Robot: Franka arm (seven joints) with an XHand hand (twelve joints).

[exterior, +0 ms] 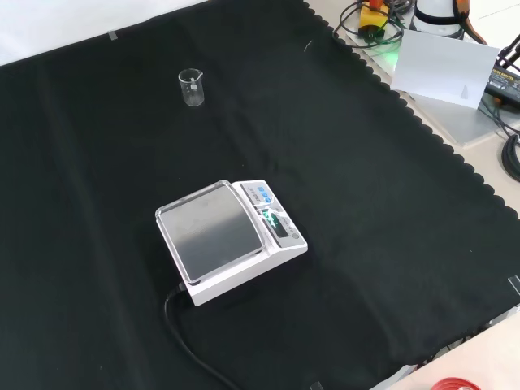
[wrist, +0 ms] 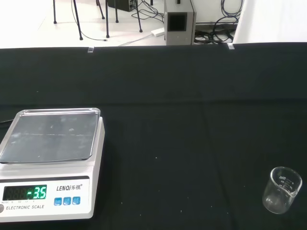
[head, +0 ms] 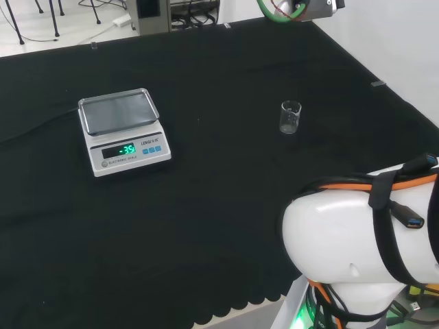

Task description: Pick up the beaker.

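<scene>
On the black cloth of the bench (head: 206, 226), a small clear glass beaker (head: 290, 117) stands upright and alone, well apart from a white electronic scale with a steel pan (head: 123, 131). Nothing touches the beaker. Faint printed graduations mark its wall in the wrist view, too small to read. Whether the hand is spread or closed cannot be told.

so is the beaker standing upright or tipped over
Upright. The beaker stands on its base on the black cloth, open mouth up, apart from the scale; the front view agrees.
</scene>
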